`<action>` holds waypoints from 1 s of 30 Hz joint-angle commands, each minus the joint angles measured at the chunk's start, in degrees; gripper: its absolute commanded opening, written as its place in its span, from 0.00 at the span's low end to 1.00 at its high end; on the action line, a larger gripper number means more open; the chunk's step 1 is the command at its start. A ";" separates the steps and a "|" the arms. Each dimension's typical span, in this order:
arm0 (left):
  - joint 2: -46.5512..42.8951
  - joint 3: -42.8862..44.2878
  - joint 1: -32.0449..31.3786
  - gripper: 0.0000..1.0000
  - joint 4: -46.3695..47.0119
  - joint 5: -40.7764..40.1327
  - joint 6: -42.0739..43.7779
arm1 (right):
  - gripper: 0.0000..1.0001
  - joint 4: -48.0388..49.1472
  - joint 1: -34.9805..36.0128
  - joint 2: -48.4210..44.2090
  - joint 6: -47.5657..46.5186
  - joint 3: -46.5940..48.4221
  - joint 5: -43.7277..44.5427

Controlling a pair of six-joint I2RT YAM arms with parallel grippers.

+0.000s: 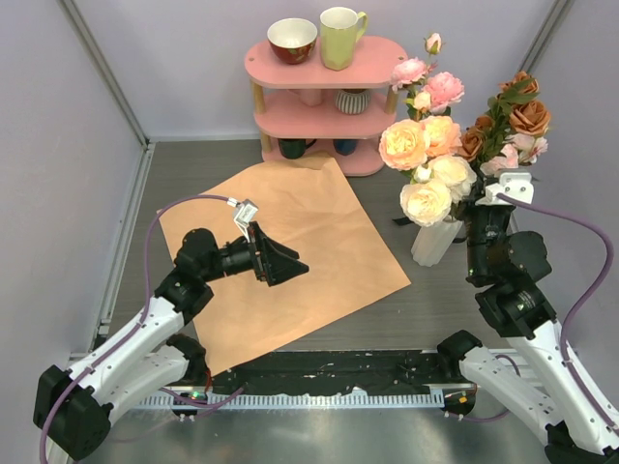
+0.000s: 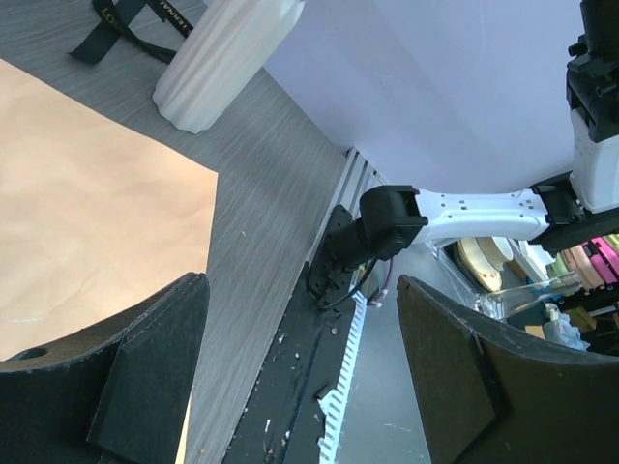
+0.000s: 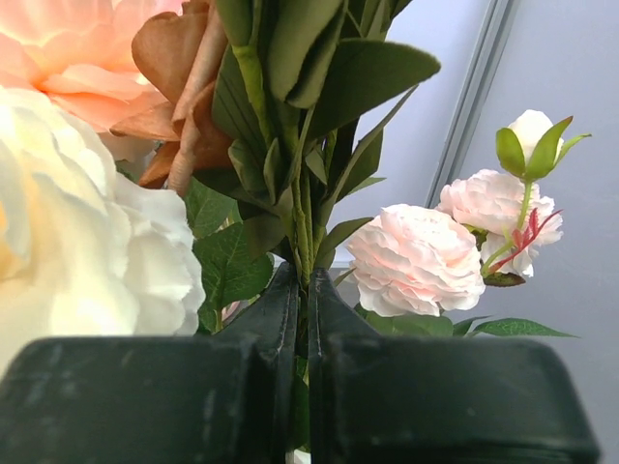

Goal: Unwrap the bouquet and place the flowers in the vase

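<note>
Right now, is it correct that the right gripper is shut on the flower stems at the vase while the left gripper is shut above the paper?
Not quite: the left gripper is open, jaws wide apart, as the left wrist view shows. The right gripper is shut on the flower stems at the vase.

- The grey surface (image 1: 193, 164) is carrying a tan-orange paper (image 1: 319, 242) lying flat.
- A white vase (image 1: 435, 242) is standing beside the paper's right corner, with a black ribbon (image 2: 126, 24) nearby.
- A pink shelf (image 1: 382, 56) is standing behind.
</note>
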 commanded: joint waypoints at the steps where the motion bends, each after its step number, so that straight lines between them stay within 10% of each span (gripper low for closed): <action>1: -1.43 0.00 -0.53 0.82 2.05 0.09 0.46 | 0.02 3.68 -0.14 -1.60 0.84 -0.49 1.92; 23: -1.17 0.17 -1.06 0.82 1.25 -0.53 1.17 | 0.53 -5.90 -0.14 -3.36 7.43 -0.13 3.50; 26: -1.08 0.09 -1.06 0.82 1.34 -0.53 1.17 | 0.46 -5.65 -0.23 -3.80 7.43 -0.57 3.94; 30: -1.25 0.09 -1.15 0.82 1.34 -0.53 1.17 | 0.05 -3.53 -0.14 -3.19 6.29 -1.98 5.17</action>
